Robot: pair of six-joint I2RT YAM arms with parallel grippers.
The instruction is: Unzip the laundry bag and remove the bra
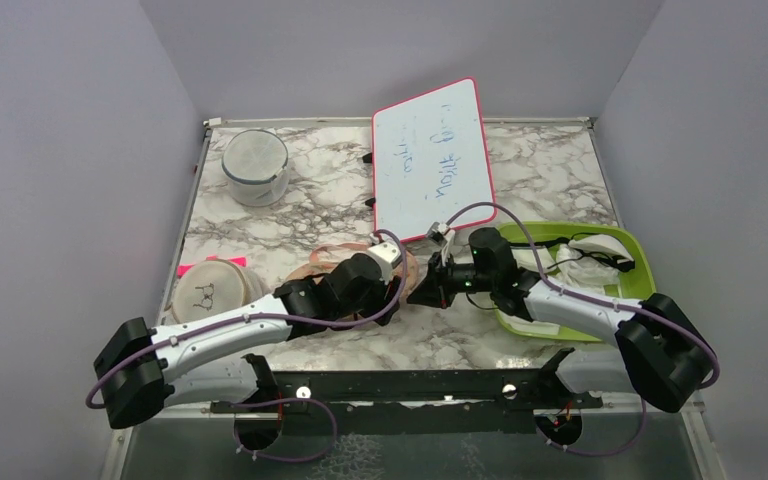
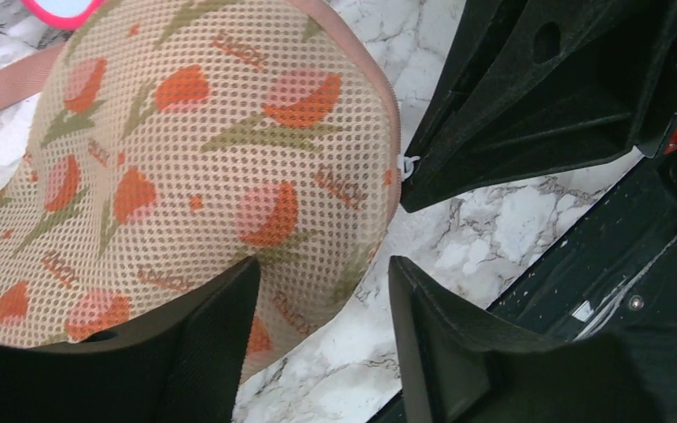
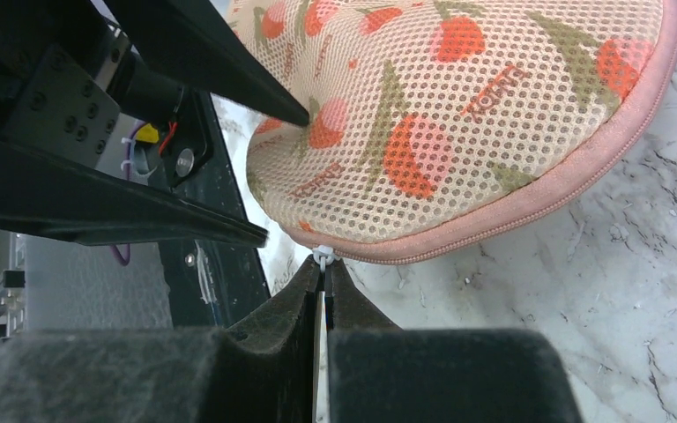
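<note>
We are pinching the zip pull [image 3: 322, 256] at the very tips of the right jaws, which are clenched tight on its white tab. Just ahead of those tips the bag [image 3: 458, 123] is held up off the worktop [image 3: 599, 291], its pink zipped edge curving away from the pull. Along the stretch we are seeing, the zip is looking closed.

The left jaws are standing apart, released, straddling the bag's rounded end. One jaw is lying over the mesh, though we cannot tell whether it is touching. The other is hanging just outside the edge, over bare worktop. Nothing is being squeezed between them.

We are not seeing the bra; we are judging it to be inside, hidden by the patterned mesh.

So we are taking this as the start of the unzipping. Next, the left jaws are probably needing to pin or grip the bag's end. Then the right jaws can draw the pull round the curved edge without dragging the whole bag or losing the small tab.

Farther beyond both jaws a whiteboard [image 1: 430, 160] is lying, with a green tray [image 1: 644, 262] behind the right jaws.
</note>
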